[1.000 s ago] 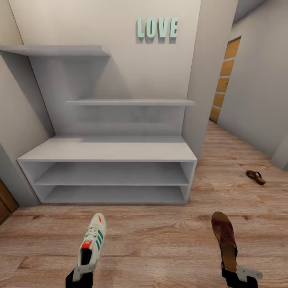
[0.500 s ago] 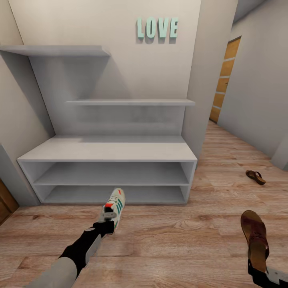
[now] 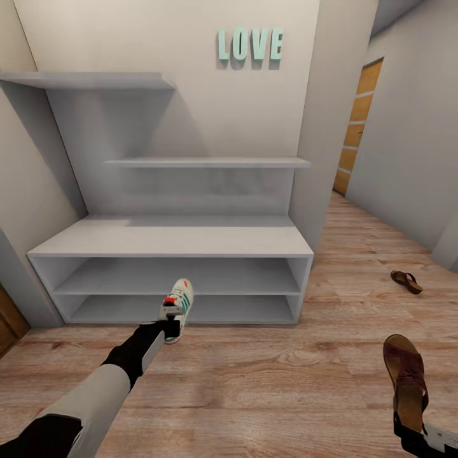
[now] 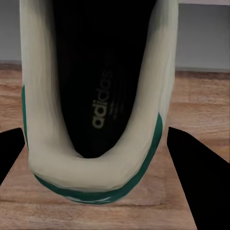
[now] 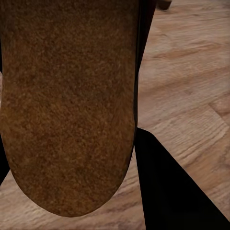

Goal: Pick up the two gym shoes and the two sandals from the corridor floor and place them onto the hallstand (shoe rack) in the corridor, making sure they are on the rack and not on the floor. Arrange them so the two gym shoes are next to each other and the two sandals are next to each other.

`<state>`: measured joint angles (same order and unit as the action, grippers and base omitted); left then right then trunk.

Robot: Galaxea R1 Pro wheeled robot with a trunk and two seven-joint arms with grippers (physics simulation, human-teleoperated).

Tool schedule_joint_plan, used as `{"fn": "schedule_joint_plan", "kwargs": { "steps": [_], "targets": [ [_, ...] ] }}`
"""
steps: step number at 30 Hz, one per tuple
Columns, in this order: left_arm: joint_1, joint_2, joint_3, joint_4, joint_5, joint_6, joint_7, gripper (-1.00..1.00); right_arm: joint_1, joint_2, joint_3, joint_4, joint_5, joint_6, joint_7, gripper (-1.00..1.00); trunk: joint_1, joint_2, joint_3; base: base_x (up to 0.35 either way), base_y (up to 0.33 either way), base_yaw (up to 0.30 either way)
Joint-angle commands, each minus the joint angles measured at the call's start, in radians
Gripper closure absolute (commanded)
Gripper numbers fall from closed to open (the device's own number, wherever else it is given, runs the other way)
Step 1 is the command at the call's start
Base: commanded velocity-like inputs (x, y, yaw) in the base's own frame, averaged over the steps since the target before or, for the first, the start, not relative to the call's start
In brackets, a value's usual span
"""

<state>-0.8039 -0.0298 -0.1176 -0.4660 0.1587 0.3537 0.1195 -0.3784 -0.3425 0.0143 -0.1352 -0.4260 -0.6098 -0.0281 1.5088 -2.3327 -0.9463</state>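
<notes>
Both hands loaded: sneaker at the hallstand's lower shelves, one sandal carried, one sandal on the floor.

Left hand pinches the heel of a white lace-up gym shoe with green side stripes and a red-orange tongue patch, toe pointing at the open lower shelves of the wide low light-grey hallstand; shoe held above the light-brown wood-plank corridor floor, just in front of the bottom shelf. Left wrist view: shoe's heel collar and dark insole, dark fingers either side of it. Right hand clamps the heel end of a flat brown leather-look sandal, low at the right of the head view; right wrist view: its tan footbed. Second brown sandal lies on the floor well to the right of the hallstand. Teal "LOVE" letters on the wall above.
</notes>
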Motion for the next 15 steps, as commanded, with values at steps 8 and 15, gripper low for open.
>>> {"fn": "schedule_joint_plan", "kwargs": {
  "steps": [8, 15],
  "targets": [
    [0.0, 0.005, -0.007, -0.001, 0.013, -0.004, 0.032, 1.0, 0.0, 0.008, 0.001, 0.001, -0.002, -0.002, -0.002, 1.0, 0.0, 0.0, -0.001, 0.142, -0.189, 0.0],
    [0.0, 0.002, -0.005, -0.003, 0.014, -0.007, 0.032, 1.0, 0.0, 0.009, 0.001, 0.002, -0.002, -0.002, -0.003, 1.0, 0.0, 0.0, -0.001, 0.163, -0.261, 0.0]
  ]
}}
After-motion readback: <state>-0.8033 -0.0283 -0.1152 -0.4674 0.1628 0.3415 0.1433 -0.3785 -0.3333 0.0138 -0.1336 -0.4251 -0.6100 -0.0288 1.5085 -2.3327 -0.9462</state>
